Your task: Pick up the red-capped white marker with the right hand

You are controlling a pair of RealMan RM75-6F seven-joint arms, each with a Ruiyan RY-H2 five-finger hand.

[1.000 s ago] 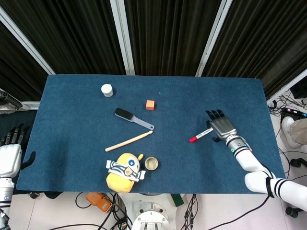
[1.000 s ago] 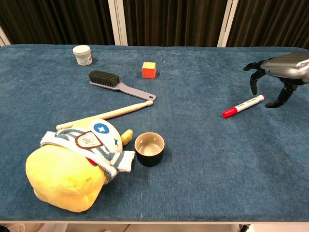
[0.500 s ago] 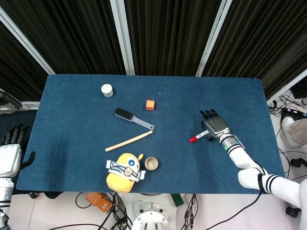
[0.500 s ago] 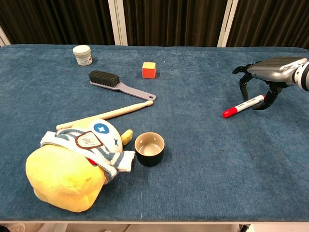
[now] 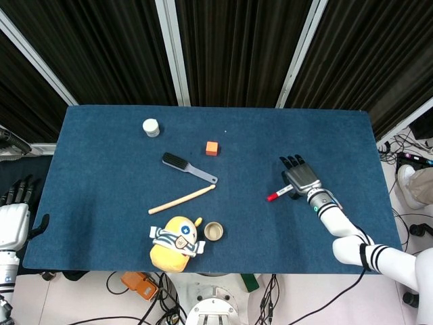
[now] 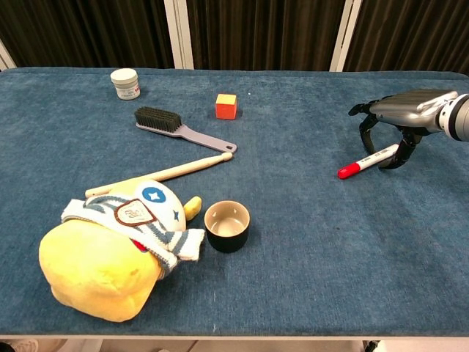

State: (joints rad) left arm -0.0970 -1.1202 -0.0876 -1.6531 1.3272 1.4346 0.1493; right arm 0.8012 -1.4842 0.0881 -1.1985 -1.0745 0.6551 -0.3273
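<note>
The red-capped white marker [image 5: 277, 194] [image 6: 364, 163] lies flat on the blue table, red cap pointing toward the table's middle. My right hand [image 5: 302, 179] [image 6: 399, 116] hovers palm-down over the marker's white rear end. Its fingers arch down on the far side and its thumb on the near side, straddling the barrel; the frames show no contact. The marker's tail is hidden under the hand. My left hand [image 5: 15, 218] hangs off the table's left edge with its fingers apart, holding nothing.
An orange cube [image 5: 212, 147], a grey brush [image 5: 187, 167], a wooden drumstick [image 5: 181, 200] and a white jar [image 5: 151, 126] lie mid-table and left. A small dark cup [image 5: 214, 231] stands beside a yellow plush toy [image 5: 173, 245] near the front edge.
My right hand has shifted left and come down over the marker's white end, its fingers now on both sides of the barrel. The marker has not moved.
</note>
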